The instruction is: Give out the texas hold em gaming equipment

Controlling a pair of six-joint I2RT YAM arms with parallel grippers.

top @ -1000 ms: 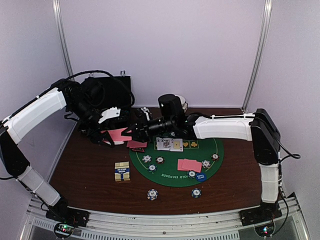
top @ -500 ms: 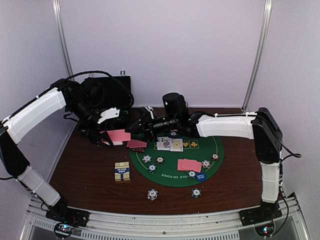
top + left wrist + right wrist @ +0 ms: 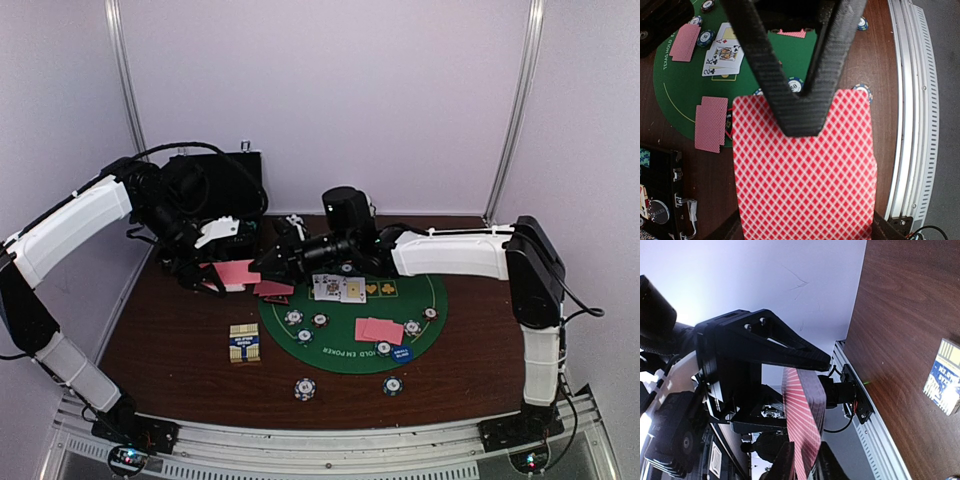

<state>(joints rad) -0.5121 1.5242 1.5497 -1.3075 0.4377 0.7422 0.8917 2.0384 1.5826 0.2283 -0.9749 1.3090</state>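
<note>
My left gripper (image 3: 225,270) is shut on a stack of pink-backed cards (image 3: 805,165) and holds it above the table's left side. My right gripper (image 3: 270,257) reaches across from the right. In the right wrist view its fingertips (image 3: 790,460) sit on either side of the stack's edge (image 3: 802,415), closed against it. A green felt mat (image 3: 350,352) holds face-up cards (image 3: 338,289), a pair of pink cards (image 3: 379,330), several striped chips (image 3: 293,317) and a blue round button (image 3: 400,353). Two chips (image 3: 305,388) lie in front of the mat.
A blue and yellow card box (image 3: 244,343) lies left of the mat. Another pink card (image 3: 273,289) lies at the mat's left rim. The black case (image 3: 215,185) stands at the back left, white bowls (image 3: 368,208) behind the right arm. A metal rail (image 3: 910,100) runs along the near edge.
My right gripper drew back to the right half a second ago and has now moved left again onto the held cards. The left gripper has stayed in place.
</note>
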